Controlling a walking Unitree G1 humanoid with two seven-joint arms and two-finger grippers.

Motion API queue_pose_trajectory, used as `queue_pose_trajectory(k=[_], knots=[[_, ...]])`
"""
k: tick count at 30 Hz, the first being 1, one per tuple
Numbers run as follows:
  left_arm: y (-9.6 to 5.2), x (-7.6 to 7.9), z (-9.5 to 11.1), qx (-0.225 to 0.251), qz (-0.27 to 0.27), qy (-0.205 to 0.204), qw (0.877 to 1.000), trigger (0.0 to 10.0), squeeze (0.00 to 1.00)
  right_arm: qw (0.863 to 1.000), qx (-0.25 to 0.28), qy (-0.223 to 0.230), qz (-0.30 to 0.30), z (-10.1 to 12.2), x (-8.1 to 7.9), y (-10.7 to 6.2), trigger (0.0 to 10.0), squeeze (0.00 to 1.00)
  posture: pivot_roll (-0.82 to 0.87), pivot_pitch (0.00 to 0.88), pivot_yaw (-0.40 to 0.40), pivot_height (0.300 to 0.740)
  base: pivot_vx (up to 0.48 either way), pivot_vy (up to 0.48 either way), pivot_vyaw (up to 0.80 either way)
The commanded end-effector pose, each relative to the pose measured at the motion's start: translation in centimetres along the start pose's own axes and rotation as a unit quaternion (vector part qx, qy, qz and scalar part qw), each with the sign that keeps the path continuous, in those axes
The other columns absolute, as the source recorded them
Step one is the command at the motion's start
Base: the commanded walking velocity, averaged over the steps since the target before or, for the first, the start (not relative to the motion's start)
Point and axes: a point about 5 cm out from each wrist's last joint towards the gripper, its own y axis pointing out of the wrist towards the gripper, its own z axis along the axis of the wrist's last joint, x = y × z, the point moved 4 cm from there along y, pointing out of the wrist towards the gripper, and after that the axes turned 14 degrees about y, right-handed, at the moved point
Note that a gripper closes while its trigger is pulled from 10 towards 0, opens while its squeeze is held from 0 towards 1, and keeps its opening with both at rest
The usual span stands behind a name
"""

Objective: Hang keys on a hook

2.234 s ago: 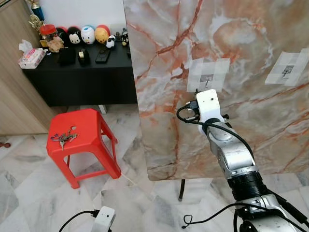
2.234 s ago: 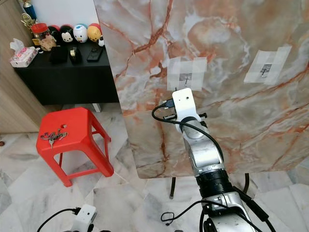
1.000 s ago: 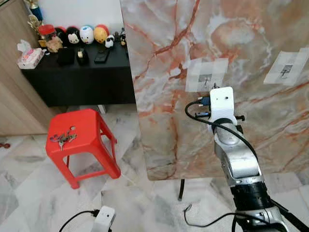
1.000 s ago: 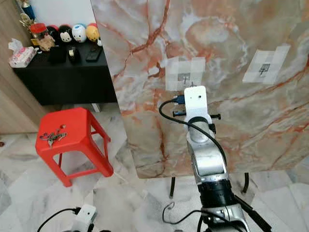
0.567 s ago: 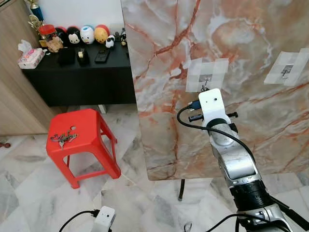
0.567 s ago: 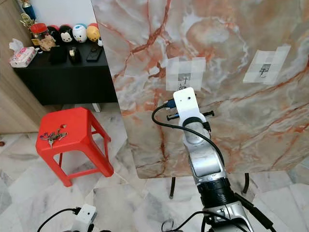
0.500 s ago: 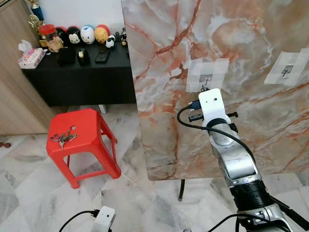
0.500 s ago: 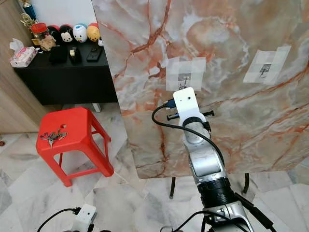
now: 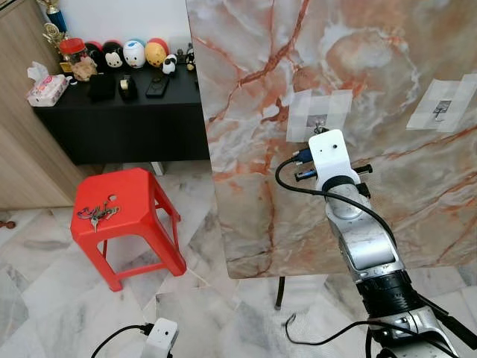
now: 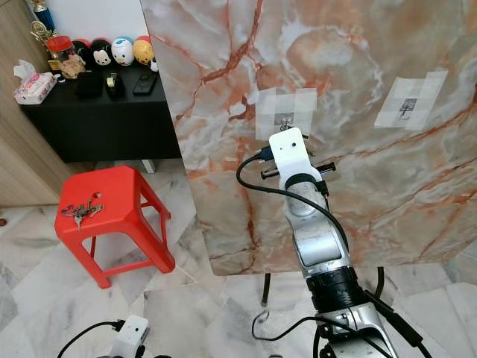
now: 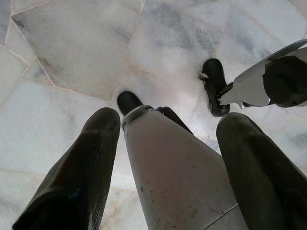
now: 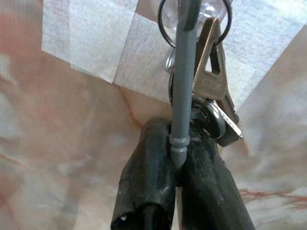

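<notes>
Your keys (image 12: 204, 91) sit in the right tool (image 12: 180, 167), right at the taped hook on the marble slab.

In the right wrist view the tool's two black fingers (image 12: 144, 191) are clenched on the bunch, a grey key shaft between them; the key ring is up at the hook (image 12: 211, 7), though you cannot tell whether it is over it; white tape (image 12: 96, 43) holds the hook to the slab (image 9: 253, 89); your right arm reaches up to that patch, and a second taped hook (image 9: 443, 110) lies well off to the right; another bunch (image 9: 97, 214) lies on the red stool (image 9: 123, 209) to the left; the left tool (image 11: 163, 177) hangs spread wide over the floor, grasping nothing.
</notes>
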Motion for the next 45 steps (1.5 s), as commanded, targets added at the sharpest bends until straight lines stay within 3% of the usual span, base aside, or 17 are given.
queue_pose_trajectory(k=[1,9,25,37,40,45], knots=[[-0.1,0.2,-0.5,-0.007,-0.005,0.008,1.0,10.0,0.0,0.999,0.022,-0.034,0.02,1.2,-0.7,0.2,10.0,0.0,-0.17,0.095,0.021,0.727,0.0,0.0,0.0],[-0.1,0.2,-0.5,-0.006,-0.005,0.008,1.0,10.0,0.0,0.997,0.026,-0.058,0.035,1.3,-1.2,0.4,10.0,0.0,-0.17,0.095,0.019,0.727,0.0,0.0,0.0],[-0.1,0.2,-0.5,-0.006,-0.007,0.008,1.0,10.0,0.0,0.995,-0.007,-0.095,0.025,0.2,-0.5,0.4,10.0,0.0,-0.18,0.097,0.021,0.727,0.0,0.0,0.0],[-0.1,0.2,-0.5,-0.007,-0.007,0.009,1.0,10.0,0.0,0.99,-0.001,-0.137,0.003,0.3,0.0,0.3,10.0,0.0,-0.18,0.098,0.023,0.727,0.0,0.0,0.0],[-0.1,0.2,-0.5,-0.008,-0.007,0.009,1.0,10.0,0.0,0.992,-0.009,-0.123,0.007,0.1,-0.2,0.3,10.0,0.0,-0.18,0.1,0.023,0.727,0.0,0.0,0.0],[-0.1,0.2,-0.5,-0.007,-0.007,0.009,1.0,10.0,0.0,0.99,0.0,-0.14,-0.003,0.4,0.0,0.2,10.0,0.0,-0.18,0.098,0.023,0.727,0.0,0.0,0.0]])
